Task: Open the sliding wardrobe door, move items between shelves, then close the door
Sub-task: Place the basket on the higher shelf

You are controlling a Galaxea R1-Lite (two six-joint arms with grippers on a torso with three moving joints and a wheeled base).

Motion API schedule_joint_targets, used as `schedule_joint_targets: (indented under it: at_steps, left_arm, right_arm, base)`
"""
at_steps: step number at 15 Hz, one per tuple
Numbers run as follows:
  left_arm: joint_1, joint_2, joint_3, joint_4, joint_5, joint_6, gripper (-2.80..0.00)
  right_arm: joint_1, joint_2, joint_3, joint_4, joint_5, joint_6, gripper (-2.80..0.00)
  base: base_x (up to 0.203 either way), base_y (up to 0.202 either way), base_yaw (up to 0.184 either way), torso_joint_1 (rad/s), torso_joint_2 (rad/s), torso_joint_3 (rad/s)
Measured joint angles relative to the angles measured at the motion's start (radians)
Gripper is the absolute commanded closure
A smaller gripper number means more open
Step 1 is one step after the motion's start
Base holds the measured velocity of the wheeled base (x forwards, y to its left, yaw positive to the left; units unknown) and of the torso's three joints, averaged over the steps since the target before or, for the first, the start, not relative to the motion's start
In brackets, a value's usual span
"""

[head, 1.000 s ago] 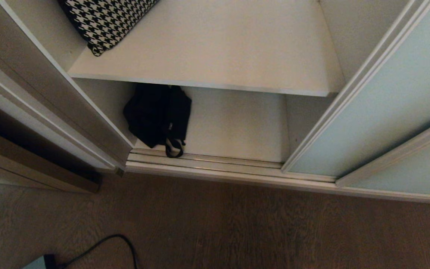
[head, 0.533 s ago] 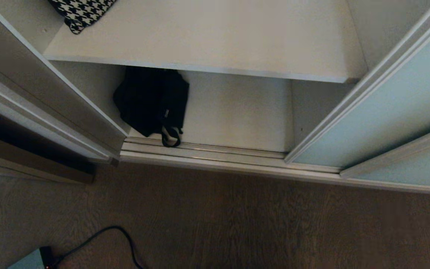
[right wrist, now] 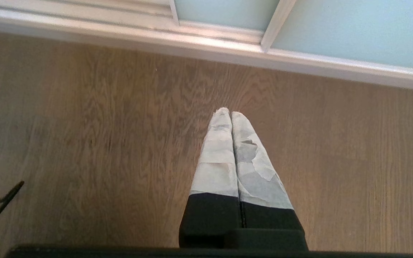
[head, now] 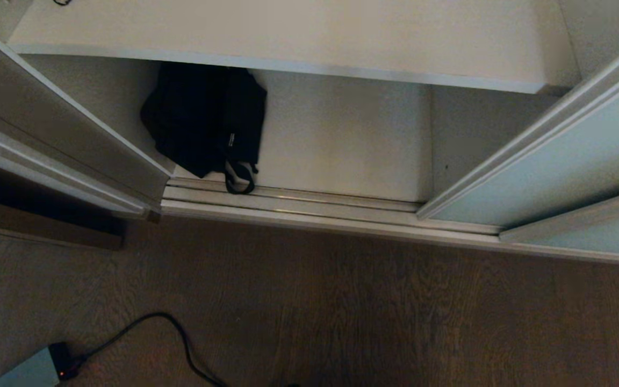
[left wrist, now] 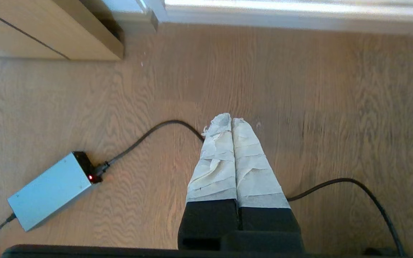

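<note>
Head view: the soft, floppy black fabric bag (head: 202, 121) lies slumped on the lowest plain white shelf board (head: 342, 145), pushed against the white left side wall, partly tucked under the flat white shelf above (head: 288, 32). Its wide black strap loop (head: 238, 180) spills forward onto the pale metal sliding track (head: 299, 207). The frosted pale blue-green glass sliding door in its slim cream frame (head: 556, 161) stands slid to the right, leaving the opening clear. The bag looks light and limp; it will likely sag and fold when lifted, so the strap loop or a bunched handful of fabric near the top seems the surest hold. Neither arm shows here.

Left wrist view: the left end effector (left wrist: 231, 120), its fingers wrapped in pale tape, is clenched with nothing between them, pointing down at the brown wood-grain floor (left wrist: 299, 89). A grey power brick (left wrist: 50, 190) with a black cable (left wrist: 149, 134) lies on the floor near it. The bag is not in sight, well away inside the wardrobe.

Right wrist view: the right end effector (right wrist: 227, 111) is likewise clenched and empty, over bare floor just before the door's lower frame, also well apart from the bag.
</note>
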Motion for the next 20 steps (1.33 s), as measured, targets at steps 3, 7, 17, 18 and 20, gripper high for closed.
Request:
schedule_joint_targets:
  at_steps: [3,7,17,18,20]
  left_arm:
    - [0.0,0.0,0.0,0.0,0.0,0.0,0.0]
    - [0.0,0.0,0.0,0.0,0.0,0.0,0.0]
    - [0.0,0.0,0.0,0.002,0.0,-0.005,0.0]
    - [0.0,0.0,0.0,0.001,0.001,-0.007,0.0]
    - [0.0,0.0,0.0,0.001,0.0,-0.008,0.0]
  right_arm:
    - [0.0,0.0,0.0,0.0,0.0,0.0,0.0]
    - [0.0,0.0,0.0,0.0,0.0,0.0,0.0]
    - [0.0,0.0,0.0,0.0,0.0,0.0,0.0]
    - [0.0,0.0,0.0,0.0,0.0,0.0,0.0]
    - [0.0,0.0,0.0,0.0,0.0,0.0,0.0]
  base:
    - [0.0,0.0,0.0,0.001,0.0,-0.202]
    - [0.0,0.0,0.0,0.002,0.0,-0.202]
    - [0.0,0.0,0.0,0.002,0.0,-0.049]
    - [0.0,0.0,0.0,0.0,0.0,0.0]
    - [0.0,0.0,0.0,0.0,0.0,0.0]
